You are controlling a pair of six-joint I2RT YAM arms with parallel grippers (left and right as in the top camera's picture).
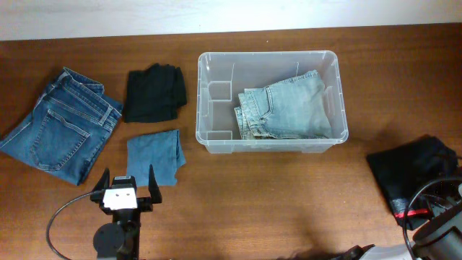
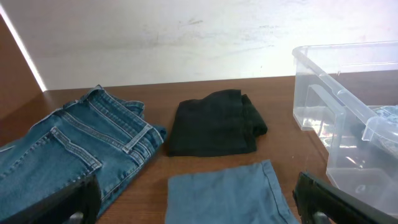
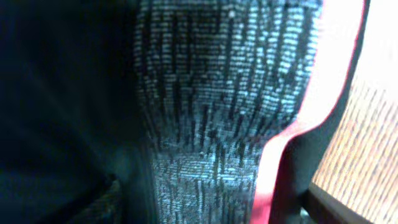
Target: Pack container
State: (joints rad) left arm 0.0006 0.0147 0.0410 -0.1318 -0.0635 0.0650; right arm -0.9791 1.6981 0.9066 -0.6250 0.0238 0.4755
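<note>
The container, a clear plastic bin, stands at the table's back centre with folded light-wash jeans inside. My left gripper is open near the front left, just short of a folded blue cloth; in the left wrist view that blue cloth lies between and beyond the wide-apart fingertips of the left gripper. My right gripper is down on a black garment with red trim at the right edge. The right wrist view is filled by that dark fabric, and the fingertips show at the bottom edge.
Dark blue jeans lie at the far left. A folded black garment sits between them and the bin. The bin's near corner rises at the right of the left wrist view. A pale wall runs behind the table.
</note>
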